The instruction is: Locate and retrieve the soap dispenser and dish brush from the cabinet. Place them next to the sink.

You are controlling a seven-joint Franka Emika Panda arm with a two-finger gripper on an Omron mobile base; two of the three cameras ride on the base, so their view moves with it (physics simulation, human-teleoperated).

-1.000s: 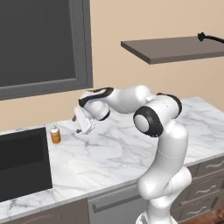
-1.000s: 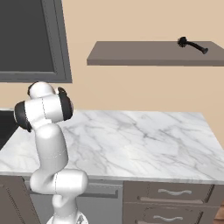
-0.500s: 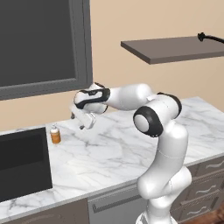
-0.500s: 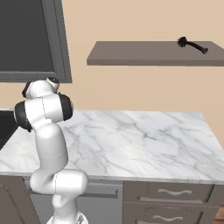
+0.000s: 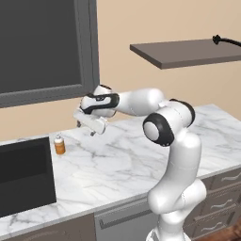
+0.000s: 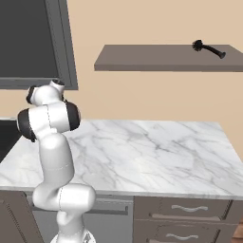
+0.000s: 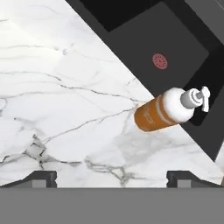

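On the marble counter (image 5: 141, 160), the soap dispenser (image 5: 59, 145) stands beside the sink (image 5: 23, 174), apparently delivered; the gripper (image 5: 92, 126) hovers wide, empty.

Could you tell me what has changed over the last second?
The arm lifted the open pincer up and away from the soap dispenser, gripping nothing. The soap dispenser stayed upright on the counter beside the sink; the dish brush stayed on the cabinet.
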